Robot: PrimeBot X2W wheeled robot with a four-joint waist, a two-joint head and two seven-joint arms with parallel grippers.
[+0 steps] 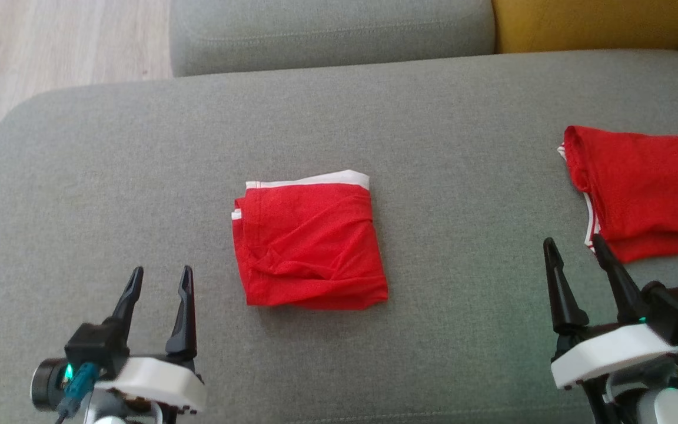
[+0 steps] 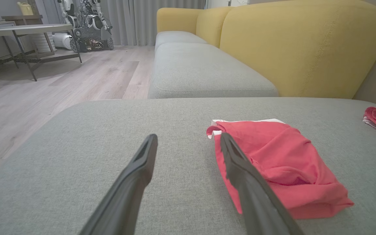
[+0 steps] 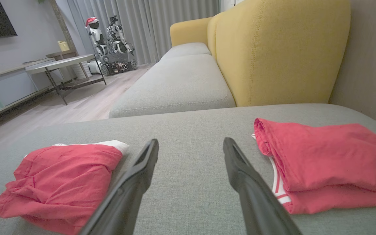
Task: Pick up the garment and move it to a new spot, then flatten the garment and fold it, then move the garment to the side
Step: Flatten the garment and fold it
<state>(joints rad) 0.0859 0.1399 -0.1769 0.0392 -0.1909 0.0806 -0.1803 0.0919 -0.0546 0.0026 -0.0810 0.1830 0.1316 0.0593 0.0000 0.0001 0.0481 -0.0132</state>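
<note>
grey sofa seat point(image 1: 109, 176), folded red garment point(image 1: 309, 247) mid, 2nd red garment point(image 1: 645, 188) rt side

Folded red cloth garment point(image 1: 309, 253): plain red, white band on one edge. Second folded red cloth garment point(image 1: 651, 188): same red, white stripes on its trim. Flat woven sofa cushion point(image 1: 109, 176): uniform grey; padded backrest point(image 1: 598, 23): mustard yellow; plank floor point(image 1: 50, 41): pale wood grain; left hand point(image 1: 161, 271) and right hand point(image 1: 573, 241): black fingers, white shells.
</note>
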